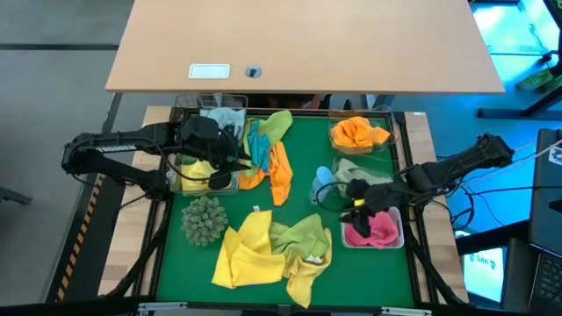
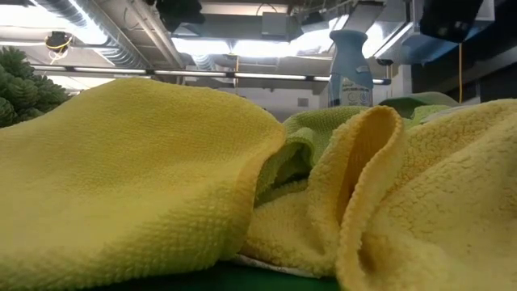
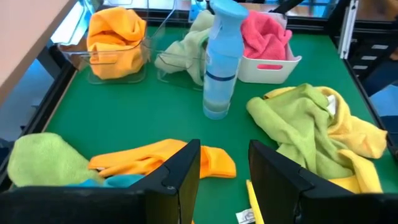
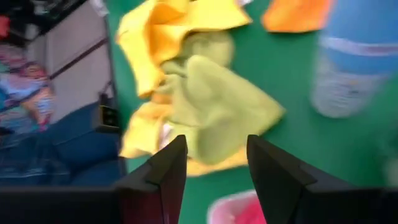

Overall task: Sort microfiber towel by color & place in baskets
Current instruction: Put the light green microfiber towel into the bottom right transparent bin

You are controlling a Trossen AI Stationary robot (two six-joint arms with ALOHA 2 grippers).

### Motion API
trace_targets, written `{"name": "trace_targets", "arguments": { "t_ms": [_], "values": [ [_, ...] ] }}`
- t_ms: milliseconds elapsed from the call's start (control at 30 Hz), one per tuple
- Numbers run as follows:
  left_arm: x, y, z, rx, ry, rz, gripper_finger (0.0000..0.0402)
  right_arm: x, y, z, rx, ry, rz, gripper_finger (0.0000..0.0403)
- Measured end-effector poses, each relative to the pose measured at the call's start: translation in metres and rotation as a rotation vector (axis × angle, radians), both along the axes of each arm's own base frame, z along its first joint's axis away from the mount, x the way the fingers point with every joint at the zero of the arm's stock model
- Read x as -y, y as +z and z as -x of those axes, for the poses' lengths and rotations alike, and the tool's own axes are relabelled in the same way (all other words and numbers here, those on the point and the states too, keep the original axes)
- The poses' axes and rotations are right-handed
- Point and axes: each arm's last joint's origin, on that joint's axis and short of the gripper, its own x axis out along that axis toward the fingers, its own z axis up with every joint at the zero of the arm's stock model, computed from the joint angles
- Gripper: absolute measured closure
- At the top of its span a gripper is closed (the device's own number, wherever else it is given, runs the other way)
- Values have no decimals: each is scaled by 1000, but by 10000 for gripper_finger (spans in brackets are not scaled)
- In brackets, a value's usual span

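Behind yellow towel (image 2: 121,178) – green towel (image 2: 311,145) half hidden, bottle (image 2: 350,69) base cut off.

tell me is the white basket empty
No, the white basket holds a pink towel that bulges above its rim in the left wrist view.

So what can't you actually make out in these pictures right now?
- Low view: yellow towels fill the lower part of the frame and hide the baskets, both arms and most of the table.
- High view: the left arm covers the yellow-towel basket, so its contents are unclear.
- High view: the right pincer overlaps the light green towel's basket, hiding part of it.
- Right wrist view: the blue bottle is blurred and cut off by the edge.
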Motion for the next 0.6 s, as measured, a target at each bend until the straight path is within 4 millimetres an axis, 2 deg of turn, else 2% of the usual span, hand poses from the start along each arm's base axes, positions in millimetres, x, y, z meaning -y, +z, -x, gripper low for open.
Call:
{"name": "trace_targets", "arguments": {
  "t_ms": [133, 367, 600],
  "values": [
    [0, 0, 0, -1, 2, -1, 272, -10, -13, -16, -8, 74, -39, 236],
    [0, 0, 0, -2, 2, -1, 272, -24, -52, -42, -177, 124, -37, 236],
    [0, 0, 0, -2, 2, -1, 272, -45, -87, -54, -282, 206, 26, 236]
  ]
}}
